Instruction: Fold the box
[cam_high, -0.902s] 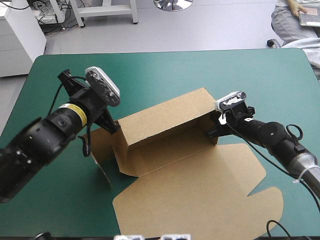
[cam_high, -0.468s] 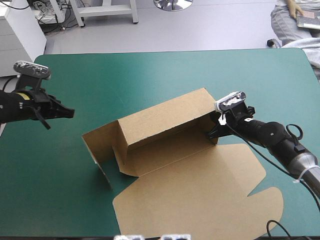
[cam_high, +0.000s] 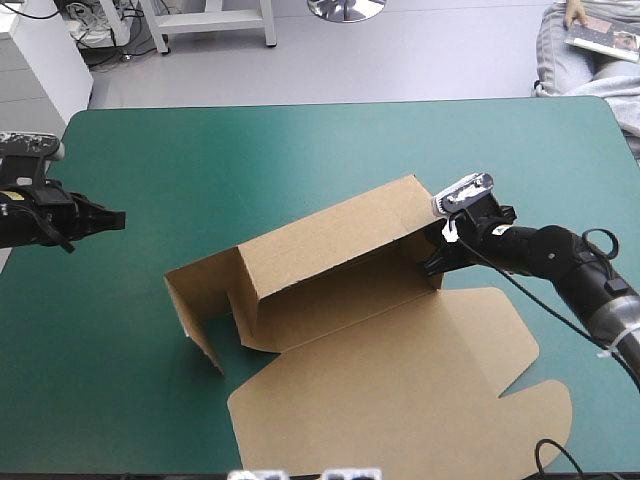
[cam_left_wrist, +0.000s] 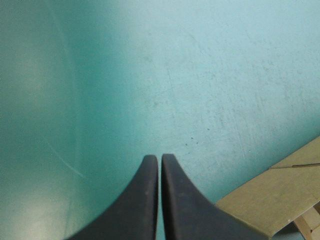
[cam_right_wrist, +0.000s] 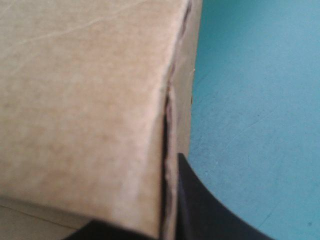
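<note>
The box (cam_high: 330, 260) sits mid-worktop (cam_high: 300, 140), half built: long back wall (cam_high: 330, 232) up, lid (cam_high: 400, 370) flat toward the near edge, left end flap (cam_high: 195, 300) swung out loose. The right gripper (cam_high: 432, 262) is pinching the box at its right end, fingers (cam_right_wrist: 195, 200) all but closed with the board between them. The left gripper (cam_high: 115, 218) is way off by the worktop's left edge, fingers pressed together on nothing, just teal-green cover (cam_left_wrist: 150, 75) under it.

My worry: only one corner is held, so if the right arm pushes or twists, the whole box can slide or pivot, and the back wall could flop down. That loose flap isn't tucked either, so nothing locks the walls. A hard pinch could also crease the board.
</note>
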